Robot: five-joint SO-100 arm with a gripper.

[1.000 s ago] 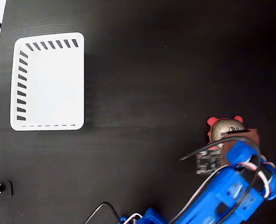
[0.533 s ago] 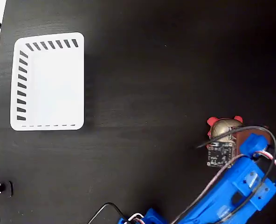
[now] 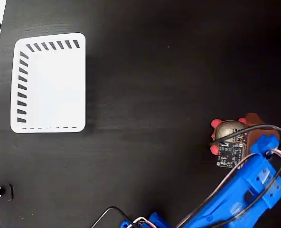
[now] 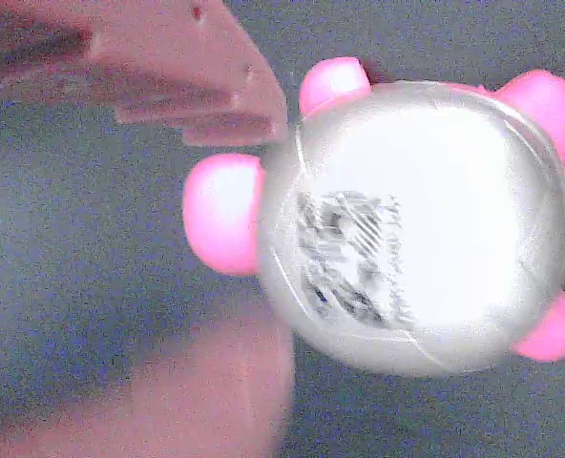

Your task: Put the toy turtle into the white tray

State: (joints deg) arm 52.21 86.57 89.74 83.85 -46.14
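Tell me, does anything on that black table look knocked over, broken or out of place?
Nothing stands out. The white tray lies flat and holds nothing; the toy turtle sits shell-up on the table, far from the tray. The tool hangs open beside it, not yet gripping.

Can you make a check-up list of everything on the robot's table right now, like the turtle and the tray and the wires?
Surface: black table, bare across the middle.
Toy turtle: on the table at lower right in the fixed view, far from the tray; the wrist view shows its domed shell with a dark mark.
White tray: upper left, nothing in it.
Clutter: nothing seen.
Gripper: open, one finger on each side of the turtle's head end, not gripping.
Cables: a black cable loops over the blue arm; another lies at the bottom edge.
Surroundings: pale strip along the left edge.
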